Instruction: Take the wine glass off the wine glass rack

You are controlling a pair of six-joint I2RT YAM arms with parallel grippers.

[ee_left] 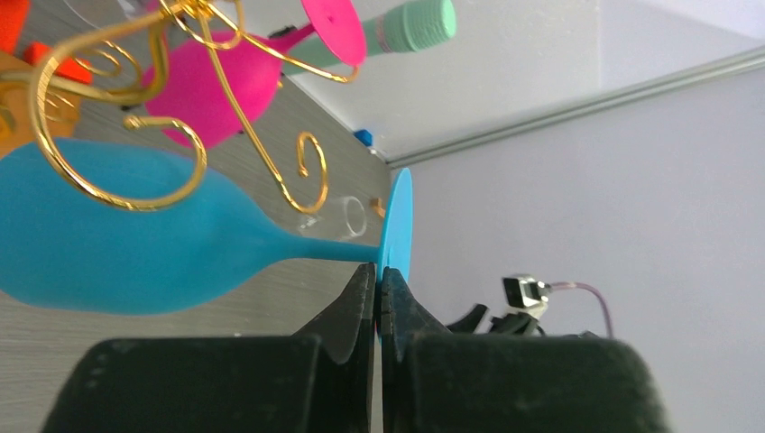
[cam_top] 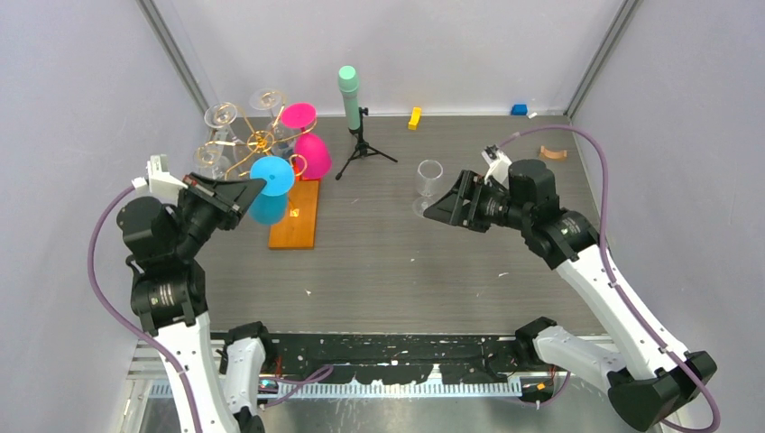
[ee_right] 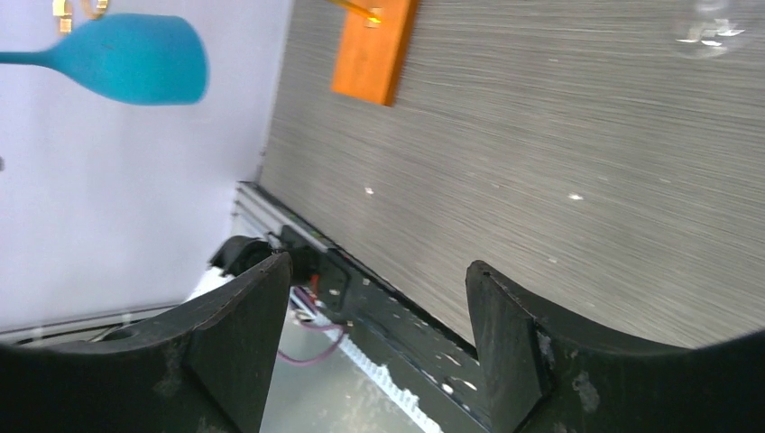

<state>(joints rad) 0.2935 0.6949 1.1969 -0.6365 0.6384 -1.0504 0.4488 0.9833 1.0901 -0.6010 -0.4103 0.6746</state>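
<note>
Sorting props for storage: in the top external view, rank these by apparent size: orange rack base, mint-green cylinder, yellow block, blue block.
Largest: orange rack base, though partly covered.
Next: mint-green cylinder.
Smallest: yellow block and blue block, too alike to rank.

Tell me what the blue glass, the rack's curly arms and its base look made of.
Blue glass: opaque and matte, no glints, so probably plastic or silicone, not real glass. Curly arms: thin gold wire with bright highlights, likely polished metal. Base: flat orange board, smooth face, seemingly stained wood.
</note>
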